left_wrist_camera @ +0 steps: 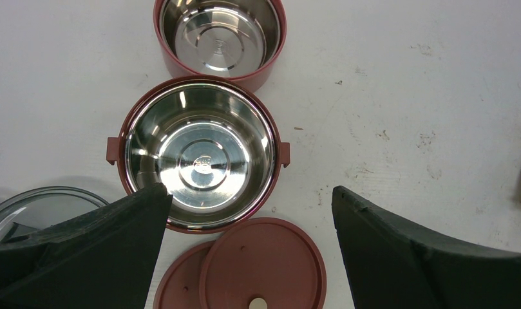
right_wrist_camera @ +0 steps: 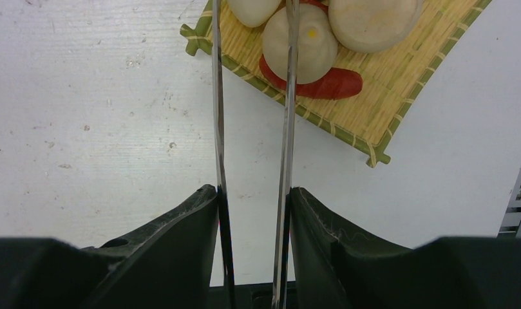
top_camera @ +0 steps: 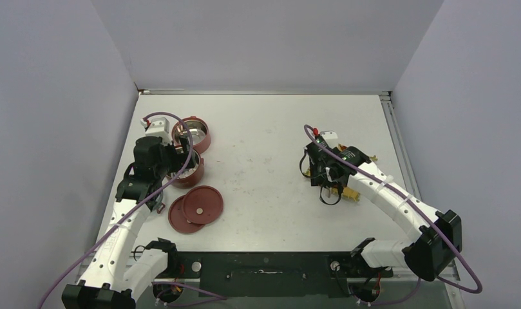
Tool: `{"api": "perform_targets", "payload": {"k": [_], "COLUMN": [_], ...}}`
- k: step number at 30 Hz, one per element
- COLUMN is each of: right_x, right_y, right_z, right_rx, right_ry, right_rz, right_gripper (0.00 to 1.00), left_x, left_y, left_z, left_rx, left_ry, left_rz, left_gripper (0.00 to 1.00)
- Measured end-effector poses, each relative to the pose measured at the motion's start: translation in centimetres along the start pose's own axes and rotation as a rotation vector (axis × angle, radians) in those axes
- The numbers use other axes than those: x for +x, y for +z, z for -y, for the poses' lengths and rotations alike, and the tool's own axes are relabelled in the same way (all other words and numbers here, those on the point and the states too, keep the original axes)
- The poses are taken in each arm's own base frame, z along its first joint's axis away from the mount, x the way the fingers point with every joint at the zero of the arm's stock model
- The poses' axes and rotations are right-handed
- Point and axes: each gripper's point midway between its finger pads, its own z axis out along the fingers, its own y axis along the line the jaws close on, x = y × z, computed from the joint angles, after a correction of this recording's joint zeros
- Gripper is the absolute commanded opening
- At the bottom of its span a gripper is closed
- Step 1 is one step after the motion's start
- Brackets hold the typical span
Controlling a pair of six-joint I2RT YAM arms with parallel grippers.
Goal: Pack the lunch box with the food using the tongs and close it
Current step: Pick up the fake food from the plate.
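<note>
Right gripper (right_wrist_camera: 252, 193) grips the tongs (right_wrist_camera: 286, 129), jaws narrow; tong arms reach over buns (right_wrist_camera: 301, 48) on the mat (right_wrist_camera: 373, 109), top of frame. Best to centre one bun, then squeeze gently. Left gripper (left_wrist_camera: 250, 193), jaws wide, hangs over the empty bowls (left_wrist_camera: 142, 141).

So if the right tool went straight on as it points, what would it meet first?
Probably the middle cream ball on the woven mat: the tongs in the right tool reach over it, though height is unclear.
</note>
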Motion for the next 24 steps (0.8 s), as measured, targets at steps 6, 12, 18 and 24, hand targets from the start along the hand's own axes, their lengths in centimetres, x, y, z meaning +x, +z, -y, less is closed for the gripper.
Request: {"api": "perform_targets", "payload": {"k": [6,12,18,24], "right_x": [0.4,0.5,0.4,0.2], "right_y": [1.1,1.3,1.2,0.4], "right_z": [-0.1,0.0,0.2,0.8], "right_rx": [0.023,0.030,0.035,0.041], "right_ry": [-0.017,-0.024,-0.023,-0.017], "right_rz": [-0.023,-0.024,-0.019,0.003], "right_gripper": [0.38,0.30,0.22,0.14], "left_x": [0.0,0.0,0.0,0.0], "left_y": [0.0,0.0,0.0,0.0], "left_z": [0.0,0.0,0.0,0.0], "left_rx": [0.000,0.000,0.000,0.000], "left_ry": [0.000,0.000,0.000,0.000], "left_rz": [0.000,0.000,0.000,0.000], "left_gripper": [0.96,0.96,0.96,0.96]}}
